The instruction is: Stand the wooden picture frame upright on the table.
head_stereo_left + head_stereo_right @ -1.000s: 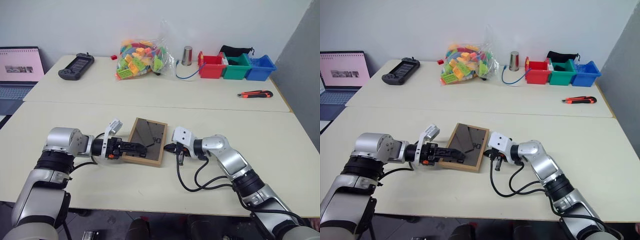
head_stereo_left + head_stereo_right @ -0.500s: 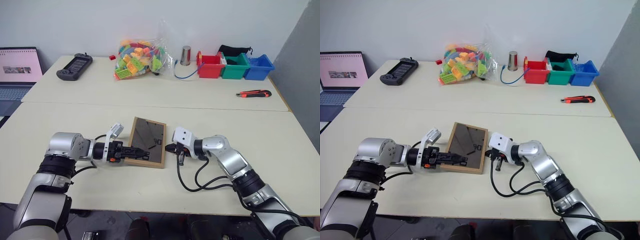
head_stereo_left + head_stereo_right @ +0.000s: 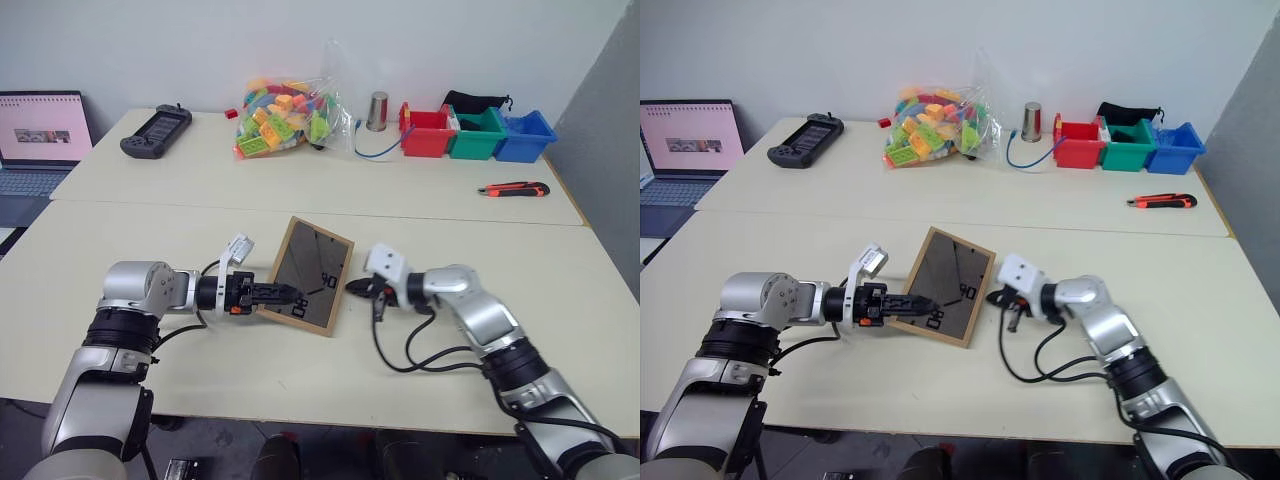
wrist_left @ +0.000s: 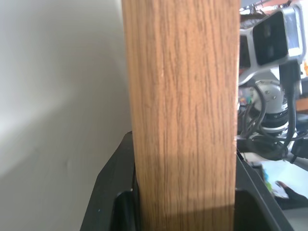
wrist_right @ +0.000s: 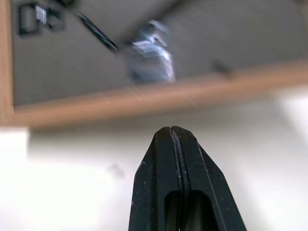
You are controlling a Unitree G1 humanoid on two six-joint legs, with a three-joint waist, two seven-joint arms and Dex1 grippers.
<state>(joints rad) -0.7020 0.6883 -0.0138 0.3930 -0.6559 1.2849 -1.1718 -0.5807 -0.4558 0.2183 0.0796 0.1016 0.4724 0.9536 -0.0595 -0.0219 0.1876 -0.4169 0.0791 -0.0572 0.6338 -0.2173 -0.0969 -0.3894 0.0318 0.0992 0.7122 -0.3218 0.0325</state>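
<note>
Lifted off the table (image 3: 520, 260) at centre, the frame (image 3: 312, 274) now tilts up, back showing, its edge pinched in the left gripper (image 3: 282, 295). Right gripper (image 3: 352, 287), closed and empty, has backed off beside it; standing remains.

Bright even light, soft shadows; right wrist view blurred.

Wooden picture frame (image 3: 313, 275) near the surface's (image 3: 150, 230) middle, between left end effector (image 3: 288, 296) and right end effector (image 3: 355, 286). Along the far edge: game controller (image 3: 155, 132) leftmost, bag of bricks (image 3: 280, 115), metal cup (image 3: 377, 111), three bins (image 3: 475, 135) rightmost. Utility knife (image 3: 511, 188) just before the bins.
</note>
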